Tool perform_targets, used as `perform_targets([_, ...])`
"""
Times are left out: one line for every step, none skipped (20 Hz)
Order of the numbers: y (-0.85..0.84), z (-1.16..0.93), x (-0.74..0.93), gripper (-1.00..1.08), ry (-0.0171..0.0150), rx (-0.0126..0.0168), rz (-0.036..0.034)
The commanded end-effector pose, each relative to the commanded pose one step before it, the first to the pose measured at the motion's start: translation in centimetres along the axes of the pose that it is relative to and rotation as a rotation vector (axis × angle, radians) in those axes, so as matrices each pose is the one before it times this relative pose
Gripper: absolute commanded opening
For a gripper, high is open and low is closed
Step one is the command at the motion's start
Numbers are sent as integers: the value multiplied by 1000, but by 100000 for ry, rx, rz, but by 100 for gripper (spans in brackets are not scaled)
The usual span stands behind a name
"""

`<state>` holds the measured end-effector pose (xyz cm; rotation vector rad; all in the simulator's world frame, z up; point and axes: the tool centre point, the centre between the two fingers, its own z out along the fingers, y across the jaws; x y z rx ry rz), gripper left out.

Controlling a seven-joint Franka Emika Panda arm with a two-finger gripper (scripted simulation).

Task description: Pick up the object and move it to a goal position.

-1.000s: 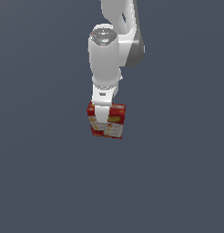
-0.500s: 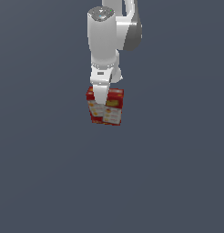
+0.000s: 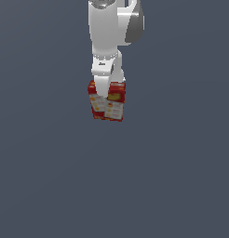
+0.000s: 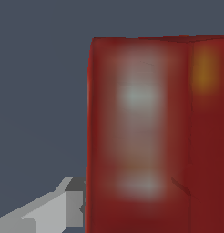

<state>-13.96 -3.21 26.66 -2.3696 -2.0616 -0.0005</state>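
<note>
The red carton (image 3: pixel 107 101) hangs directly beneath the gripper (image 3: pixel 104 90) in the exterior view, its upper edge drawn up between the fingers (image 3: pixel 102 88), one of which lies pressed down the printed front face, splitting the white and yellow label panels to either side. The fingers are clamped on the carton; the opposing finger is hidden behind it. The carton's long axis runs nearly vertical, in line with the arm's last link, with a slight tilt: its lower end leans toward the exterior view's right. The grip sits on the upper part only, so most of the carton's body extends below the fingers. In the wrist view the carton (image 4: pixel 145 136) fills most of the picture at very close range, its face blurred, with one grey finger (image 4: pixel 63 205) set against its edge. No support surface can be made out under the carton in either view; the background is uniform grey-blue, and whether it is a bench cannot be told. No goal marker is visible. Judgement: the pick appears complete and the transfer is in hand. Because the load hangs below a high grip, a quick sideways move could swing or slip it.
</note>
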Motion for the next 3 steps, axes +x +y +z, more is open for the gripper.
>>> perform_targets([-332, -245, -90, -100, 13, -66, -22])
perform_targets([-49, -33, -15, -100, 0, 0, 0])
perform_targets([-16, -11, -5, -100, 0, 0, 0])
